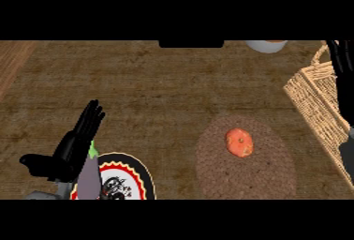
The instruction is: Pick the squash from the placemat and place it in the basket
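The squash (239, 142) lies on the round placemat (269, 176), untouched. My left hand (72, 147) rests at eight o'clock, fingers straight, holding nothing. My right hand (340, 61) is a dark sliver at three o'clock over the basket (314, 98); I cannot tell its fingers. Reaching across, I might snag the basket's wall or nudge the squash rolling.

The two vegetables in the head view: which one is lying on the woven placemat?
The orange squash lies on the round brown placemat. The other one, a purple eggplant, rests on the patterned plate at the lower left.
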`<state>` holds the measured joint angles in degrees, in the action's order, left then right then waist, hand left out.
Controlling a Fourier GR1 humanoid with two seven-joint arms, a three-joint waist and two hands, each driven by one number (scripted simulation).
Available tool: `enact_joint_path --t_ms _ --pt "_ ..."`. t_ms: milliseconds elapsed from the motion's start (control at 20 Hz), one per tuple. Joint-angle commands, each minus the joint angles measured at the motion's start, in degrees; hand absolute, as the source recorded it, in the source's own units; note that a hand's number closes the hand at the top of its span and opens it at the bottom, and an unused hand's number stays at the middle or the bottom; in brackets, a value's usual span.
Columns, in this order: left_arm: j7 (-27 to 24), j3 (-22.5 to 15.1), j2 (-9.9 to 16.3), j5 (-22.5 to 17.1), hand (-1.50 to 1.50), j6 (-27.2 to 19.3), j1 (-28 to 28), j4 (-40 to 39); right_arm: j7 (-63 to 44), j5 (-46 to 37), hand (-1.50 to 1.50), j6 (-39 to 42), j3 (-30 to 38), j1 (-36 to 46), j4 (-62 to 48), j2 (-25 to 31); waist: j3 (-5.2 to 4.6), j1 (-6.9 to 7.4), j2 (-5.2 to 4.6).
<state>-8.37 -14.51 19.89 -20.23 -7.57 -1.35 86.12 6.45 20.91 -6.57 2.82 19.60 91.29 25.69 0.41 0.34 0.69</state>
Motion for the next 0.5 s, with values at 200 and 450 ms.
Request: enact_joint_path --t_ms 200,450 --pt "5.72 3.33 5.47 1.97 0.0 -0.95 -5.57 -2.87 2.94 13.06 1.5 23.86 -10.03 9.55 -4.19 -6.12 0.26 6.72 -3.17" --pt "9.79 2.7 6.39 1.92 0.0 -0.72 -6.05 -4.53 15.58 -0.89 -1.5 41.1 -22.99 13.69 5.41 -1.01 0.02 5.44 -1.97"
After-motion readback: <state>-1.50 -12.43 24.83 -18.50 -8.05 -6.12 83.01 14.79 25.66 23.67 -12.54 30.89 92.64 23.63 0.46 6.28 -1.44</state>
